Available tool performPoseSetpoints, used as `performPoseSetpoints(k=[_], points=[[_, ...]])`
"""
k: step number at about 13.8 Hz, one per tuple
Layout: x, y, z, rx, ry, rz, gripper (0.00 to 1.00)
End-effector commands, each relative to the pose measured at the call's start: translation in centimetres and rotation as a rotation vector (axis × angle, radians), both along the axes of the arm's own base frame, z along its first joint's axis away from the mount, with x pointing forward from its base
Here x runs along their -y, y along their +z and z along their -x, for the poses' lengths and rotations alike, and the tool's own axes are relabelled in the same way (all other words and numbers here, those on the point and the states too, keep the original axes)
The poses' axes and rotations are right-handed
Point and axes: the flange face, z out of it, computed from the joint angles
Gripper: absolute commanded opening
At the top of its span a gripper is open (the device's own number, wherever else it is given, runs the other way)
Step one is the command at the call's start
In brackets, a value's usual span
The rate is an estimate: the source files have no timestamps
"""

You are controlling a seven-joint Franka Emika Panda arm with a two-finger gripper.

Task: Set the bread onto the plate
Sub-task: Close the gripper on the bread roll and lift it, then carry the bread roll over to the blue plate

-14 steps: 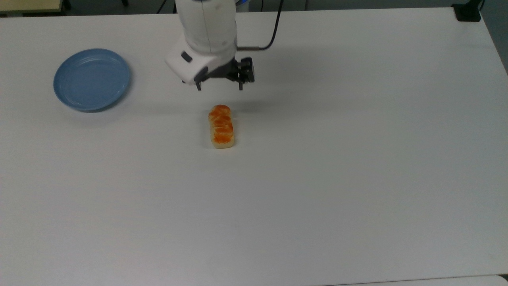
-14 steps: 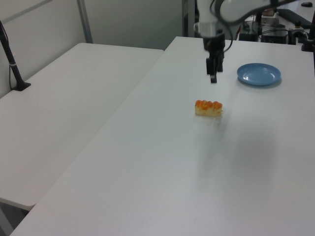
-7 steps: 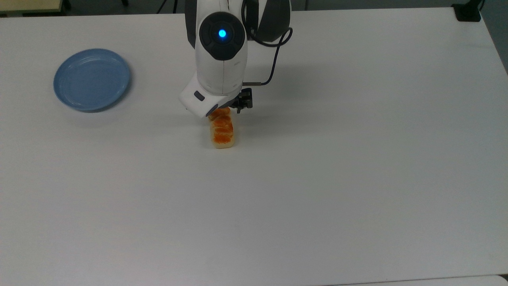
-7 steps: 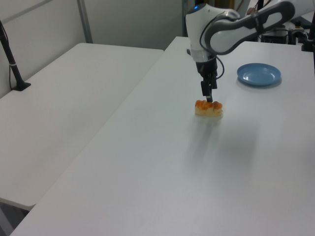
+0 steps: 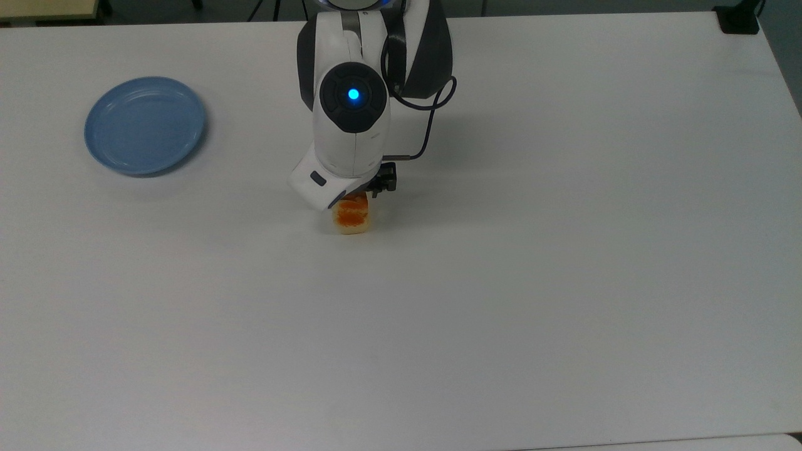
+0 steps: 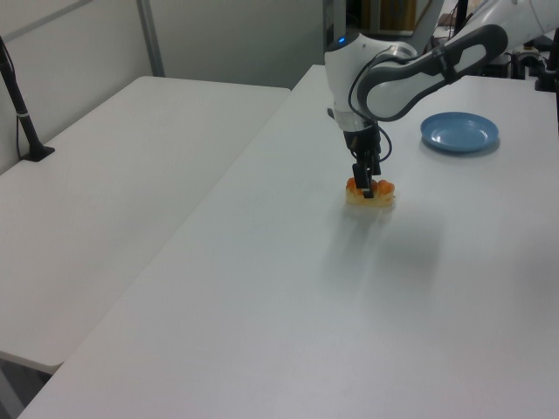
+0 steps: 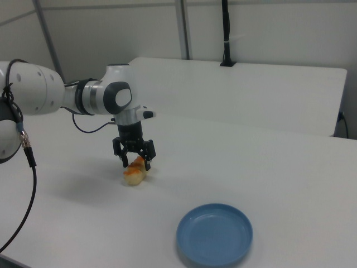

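White table [image 5: 564, 282] carries the bread [image 7: 134, 174], straddled by the gripper [image 7: 136, 163] with fingers spread (grasp step); next it should close, then lift toward the well-separated plate [image 7: 215, 234].

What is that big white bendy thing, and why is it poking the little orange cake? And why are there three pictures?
The white bendy thing is a robot arm. At its tip is a black pincer with two fingers, like a tiny hand. The three pictures show the same moment from three cameras: one looking down from above, and two looking from opposite sides of the white table. The orange cake is really a small oblong loaf of bread with a shiny orange-brown top. The pincer is open, with a finger on each side of the bread, which lies on the table. It holds nothing yet. The round light-blue plate sits apart, with nothing on it. That is where the bread should go.
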Motion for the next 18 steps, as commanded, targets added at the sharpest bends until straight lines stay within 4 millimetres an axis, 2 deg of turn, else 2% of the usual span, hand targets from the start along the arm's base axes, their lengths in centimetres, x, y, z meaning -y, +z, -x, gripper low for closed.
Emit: performPoseSetpoints(k=[1,4,6,7,9,12,16,18], points=[[0.0,-0.1,0.0,0.064,0.017,0.005,0.76],[-0.4,-0.5,0.2,0.058,0.019,0.004,0.63],[-1.5,-0.5,0.3,0.060,0.017,0.005,0.50],[-1.4,-0.3,0.3,0.064,-0.007,0.008,0.40],[-0.7,0.8,0.3,0.069,-0.020,0.012,0.39],[3.0,3.6,0.9,0.052,-0.045,0.020,0.39],[10.7,8.0,2.7,0.022,-0.017,0.005,0.39],[15.3,8.6,4.3,-0.001,0.012,-0.009,0.39]])
